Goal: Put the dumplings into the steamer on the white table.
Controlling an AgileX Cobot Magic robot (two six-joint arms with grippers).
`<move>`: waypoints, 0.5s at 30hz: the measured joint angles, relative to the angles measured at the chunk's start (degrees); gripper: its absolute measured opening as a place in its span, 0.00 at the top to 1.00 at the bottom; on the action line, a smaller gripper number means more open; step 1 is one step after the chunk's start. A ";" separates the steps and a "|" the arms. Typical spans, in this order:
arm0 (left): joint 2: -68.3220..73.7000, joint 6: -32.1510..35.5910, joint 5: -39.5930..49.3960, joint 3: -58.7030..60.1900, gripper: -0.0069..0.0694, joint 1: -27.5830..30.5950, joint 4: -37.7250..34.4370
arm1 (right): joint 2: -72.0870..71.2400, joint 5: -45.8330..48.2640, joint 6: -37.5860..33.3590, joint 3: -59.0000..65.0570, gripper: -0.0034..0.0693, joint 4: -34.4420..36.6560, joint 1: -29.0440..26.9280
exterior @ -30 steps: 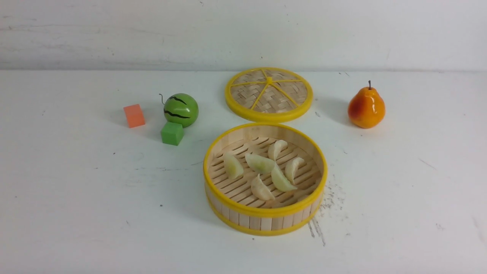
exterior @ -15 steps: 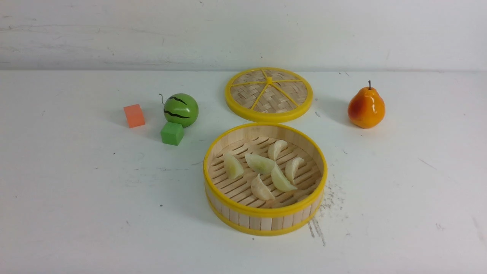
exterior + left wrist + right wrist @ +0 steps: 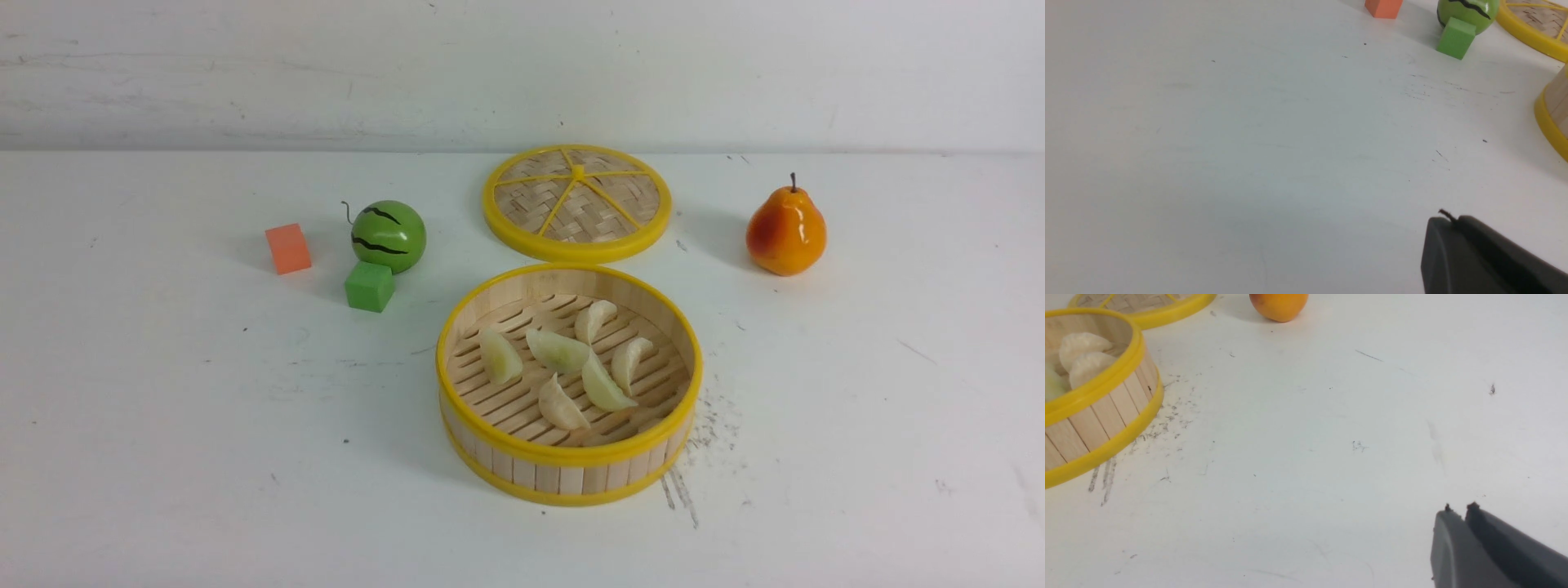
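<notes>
— Dumplings (image 3: 563, 367): where do they sit?

— All six lie inside the steamer (image 3: 569, 478), on its slatted floor (some cream, some pale green). The steamer stands on the white table (image 3: 204, 425), just in front of the woven lid (image 3: 577, 202).

— And around it?

— A toy watermelon (image 3: 389, 235), an orange block (image 3: 287, 248) and a green block (image 3: 369, 286) rest to the left; a pear (image 3: 785, 231) stands well apart on the right.

— The grippers?

— Neither arm shows in the front view. The left gripper (image 3: 1453, 222) has its fingers pressed together, holding nothing, above bare table. The right gripper (image 3: 1458, 510) is also closed and empty, fingers nearly touching, apart from the steamer.
</notes>
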 joint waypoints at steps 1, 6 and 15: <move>0.00 0.00 0.00 0.00 0.91 0.00 0.00 | 0.00 0.00 0.00 0.00 0.90 0.00 0.00; 0.00 0.00 0.00 0.00 0.90 0.00 0.00 | 0.00 0.00 0.00 0.00 0.90 0.00 0.00; 0.00 0.00 0.00 0.04 0.89 0.00 0.00 | 0.00 0.00 0.00 0.00 0.90 0.00 0.00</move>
